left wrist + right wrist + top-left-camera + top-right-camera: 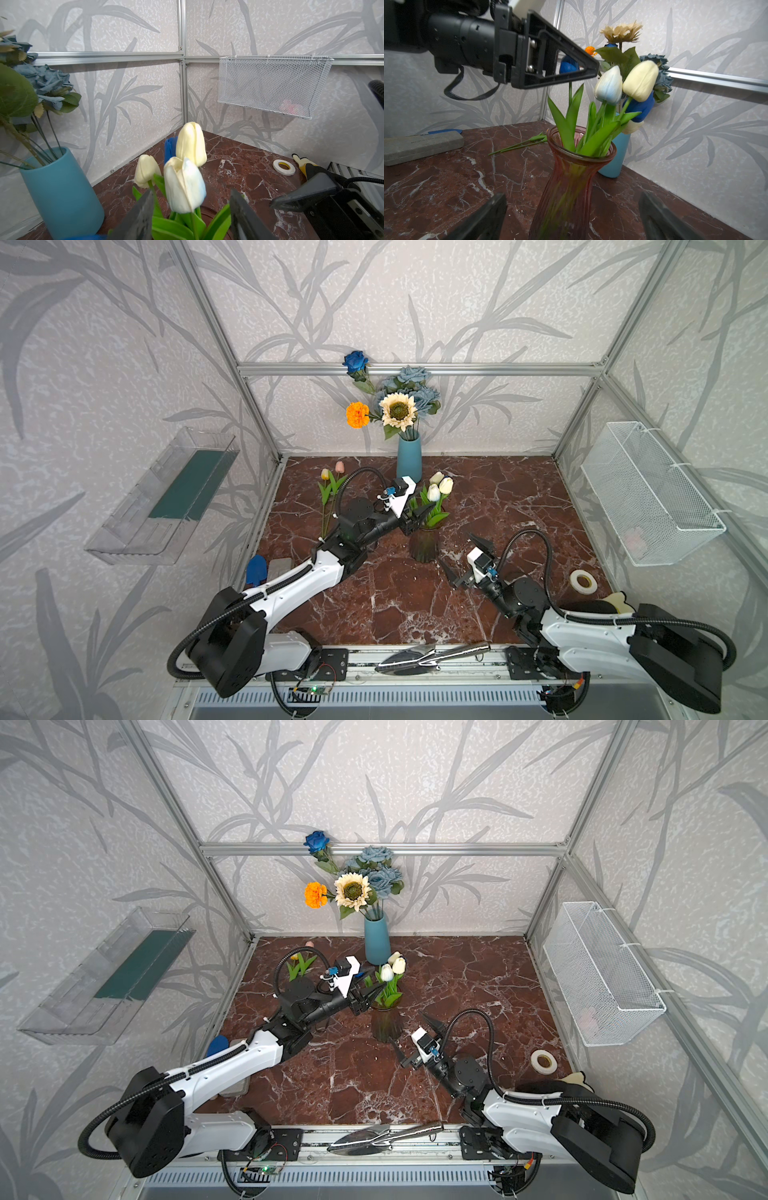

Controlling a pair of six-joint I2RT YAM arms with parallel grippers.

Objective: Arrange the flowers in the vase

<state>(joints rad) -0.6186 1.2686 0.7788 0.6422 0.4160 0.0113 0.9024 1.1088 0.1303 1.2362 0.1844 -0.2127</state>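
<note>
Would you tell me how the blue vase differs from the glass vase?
The blue vase is opaque; the glass vase is translucent, with a flared rim. The blue vase, by the back wall, holds the sunflower; the glass vase, nearer the middle, holds tulips. Both stand upright.

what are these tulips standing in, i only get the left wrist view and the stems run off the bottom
Observer: A reddish glass vase; the stems sit inside its neck.
Operator: any flowers lying outside a vase
Observer: Yes, the pink and yellow tulips lie flat on the table, toward its left edge.
Operator: where is the right gripper
Observer: The right gripper is open and empty, to the right of the glass vase in both top views.
</note>
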